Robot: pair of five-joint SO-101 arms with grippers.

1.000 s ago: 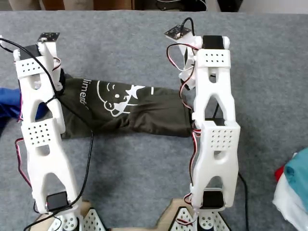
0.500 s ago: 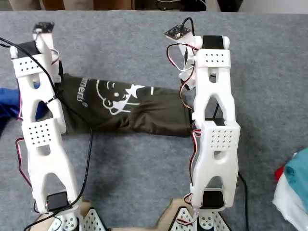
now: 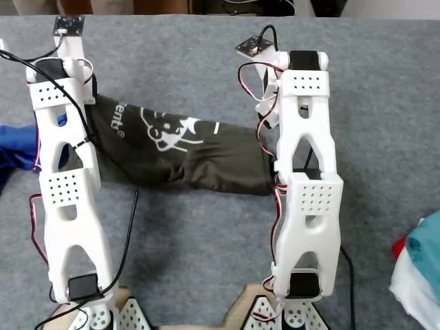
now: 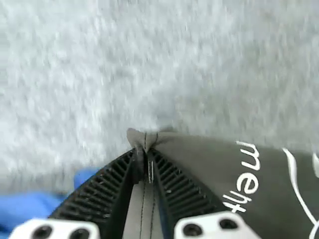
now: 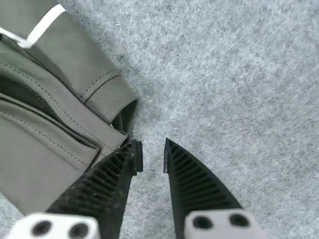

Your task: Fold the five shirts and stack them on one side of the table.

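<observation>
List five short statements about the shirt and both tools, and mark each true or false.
The left tool is clamped on the dark shirt's edge. True.
The right tool grips the shirt. False: it is open beside the shirt's edge, holding nothing.
The shirt bears a white print. True.
The shirt is folded into a neat square. False: it lies as a long rumpled strip.
A blue cloth lies by the left arm. True.

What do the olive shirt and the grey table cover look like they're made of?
Dark olive shirt with white print: soft matte knit, perhaps a fine mesh; stitched hems, limp creases. Grey table cover: felt or short-pile carpet, judging by its fuzzy, flecked surface.
</observation>
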